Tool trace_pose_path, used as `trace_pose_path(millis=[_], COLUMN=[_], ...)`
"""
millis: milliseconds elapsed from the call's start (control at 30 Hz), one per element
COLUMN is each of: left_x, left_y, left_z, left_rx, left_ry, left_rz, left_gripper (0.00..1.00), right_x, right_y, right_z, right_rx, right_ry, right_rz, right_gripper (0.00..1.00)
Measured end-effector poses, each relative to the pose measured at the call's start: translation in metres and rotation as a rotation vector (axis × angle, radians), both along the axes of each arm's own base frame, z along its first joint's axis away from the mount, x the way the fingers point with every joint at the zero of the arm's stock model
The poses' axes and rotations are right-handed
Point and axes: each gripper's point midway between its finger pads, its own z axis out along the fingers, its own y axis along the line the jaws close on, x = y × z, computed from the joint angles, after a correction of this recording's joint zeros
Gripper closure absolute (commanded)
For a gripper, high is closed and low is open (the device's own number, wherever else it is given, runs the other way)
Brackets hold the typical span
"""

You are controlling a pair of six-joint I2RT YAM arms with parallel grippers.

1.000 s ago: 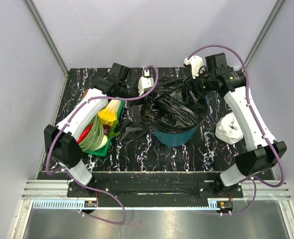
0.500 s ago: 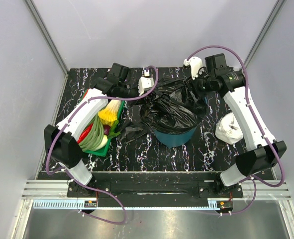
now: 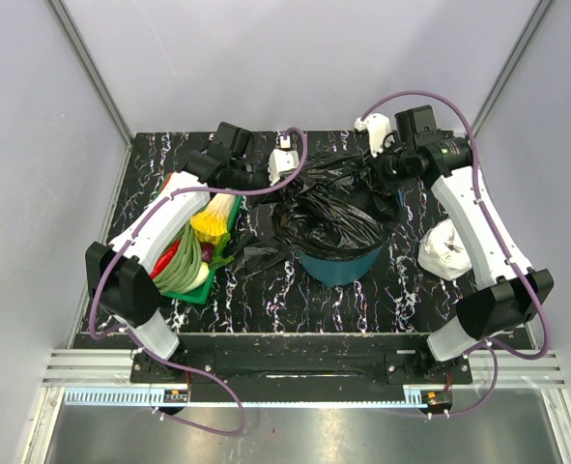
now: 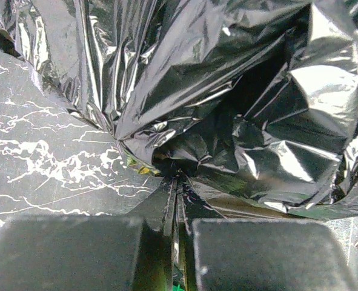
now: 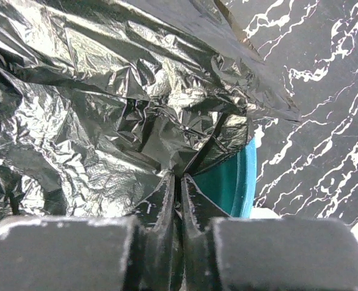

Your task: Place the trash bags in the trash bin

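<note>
The teal trash bin [image 3: 339,263] stands mid-bench, its mouth smothered by the large black trash bag [image 3: 335,208], whose crinkled film billows over the rim. The left hand [image 4: 175,189] is pressed together, pinching the film at the bin's far-left side. The right hand [image 5: 179,179] pinches a fold at the far-right rim. A small folded trash bag [image 3: 257,257] lies on the marbled bench [image 3: 266,302] between the bin and the green vegetable tray [image 3: 196,293]. A crumpled white bundle [image 3: 445,249] sits to the right of the bin.

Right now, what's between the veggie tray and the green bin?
A small crumpled black trash bag lies between the vegetable tray and the trash bin; the top view shows it.
</note>
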Motion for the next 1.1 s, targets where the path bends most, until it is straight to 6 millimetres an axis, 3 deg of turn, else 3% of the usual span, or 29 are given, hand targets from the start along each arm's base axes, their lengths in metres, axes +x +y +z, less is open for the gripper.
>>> trace_pose_path(millis=[267,433,633,767,1100], left_x=[0.001,0.001,0.001,0.001,0.001], left_y=[0.0,0.0,0.001,0.001,0.001], left_z=[0.0,0.0,0.0,0.0,0.0], left_rx=[0.002,0.003,0.003,0.003,0.004], left_ry=[-0.001,-0.002,-0.002,-0.002,-0.005], left_rz=[0.002,0.003,0.004,0.003,0.003], left_gripper=[0.99,0.99,1.0,1.0,1.0], right_x=[0.004,0.008,0.009,0.014,0.017], right_y=[-0.001,-0.01,-0.027,-0.037,-0.053], right_z=[0.018,0.041,0.054,0.055,0.037], right_rx=[0.005,-0.012,-0.071,-0.116,-0.206], right_ry=[-0.047,-0.123,-0.185,-0.218,-0.206], right_rz=[-0.011,-0.048,-0.103,-0.133,-0.168], right_gripper=[1.0,1.0,1.0,1.0,1.0])
